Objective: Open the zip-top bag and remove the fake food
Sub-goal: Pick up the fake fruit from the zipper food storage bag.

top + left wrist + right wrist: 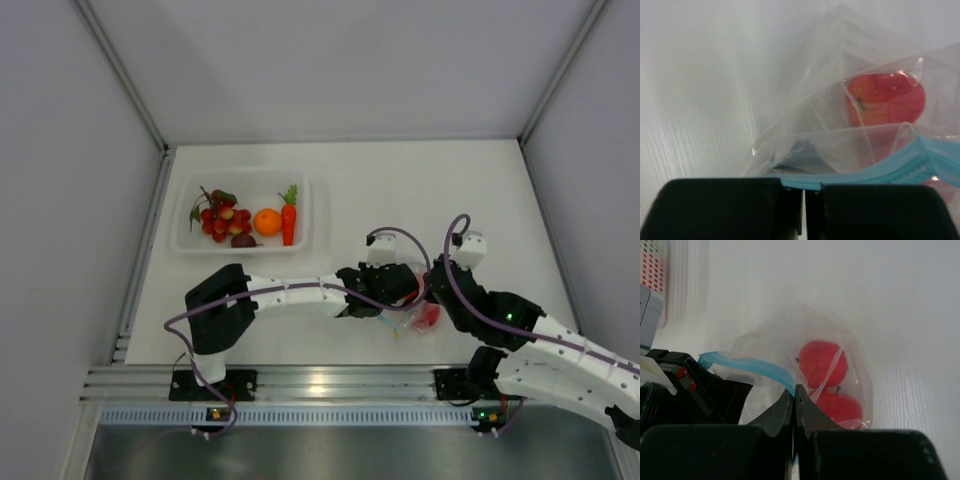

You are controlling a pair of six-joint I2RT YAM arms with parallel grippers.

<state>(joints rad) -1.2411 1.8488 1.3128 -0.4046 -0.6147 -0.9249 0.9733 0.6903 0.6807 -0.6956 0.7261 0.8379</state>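
The zip-top bag (418, 318) lies on the table between the two grippers, with red round fruits (429, 316) inside. In the left wrist view my left gripper (802, 191) is shut on the bag's teal zip strip (880, 172), and one red fruit (886, 97) shows through the clear plastic. In the right wrist view my right gripper (795, 390) is shut on the zip strip (750, 366), with two red fruits (822, 362) behind it in the bag (765, 340). Both grippers (400, 296) (432, 292) meet at the bag.
A rigid clear tray (186, 212) at the back left holds a red berry cluster (222, 218), an orange (267, 221), a carrot (289, 222) and a dark piece (243, 240). Walls bound the table left, right and rear. A metal rail (320, 382) runs along the near edge.
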